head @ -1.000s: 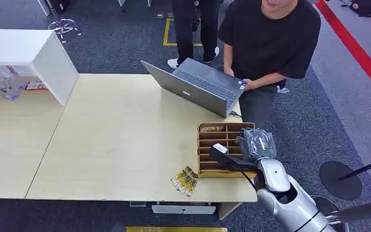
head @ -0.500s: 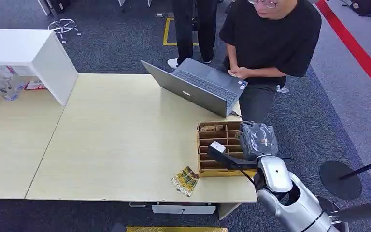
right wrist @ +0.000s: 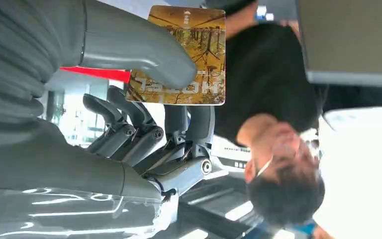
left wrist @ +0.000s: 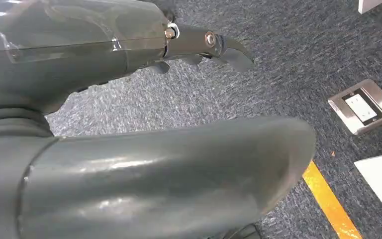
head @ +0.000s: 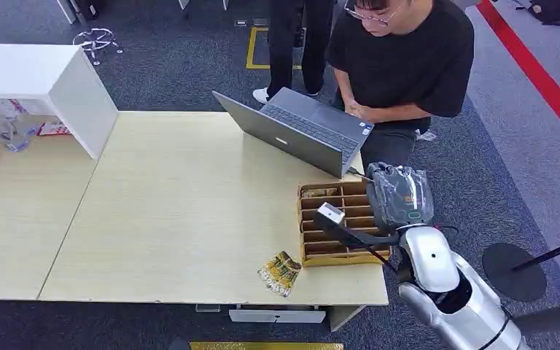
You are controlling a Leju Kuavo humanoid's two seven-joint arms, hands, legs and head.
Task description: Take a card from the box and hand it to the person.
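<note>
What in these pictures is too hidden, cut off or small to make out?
- Card, right wrist view: the thumb covers part of its print; in the head view the right hand hides it.
- Box, head view: the right arm crosses it, so some compartments are hidden.
- Loose cards on the table: too small to read.
- Left hand, left wrist view: cut off by the edge.

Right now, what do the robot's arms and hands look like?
The right arm is glossy silver, with a black cable and clear plastic wrap near the wrist. The right hand has a grey ribbed cover, thick grey thumb, darker fingers. The left hand is smooth grey.
</note>
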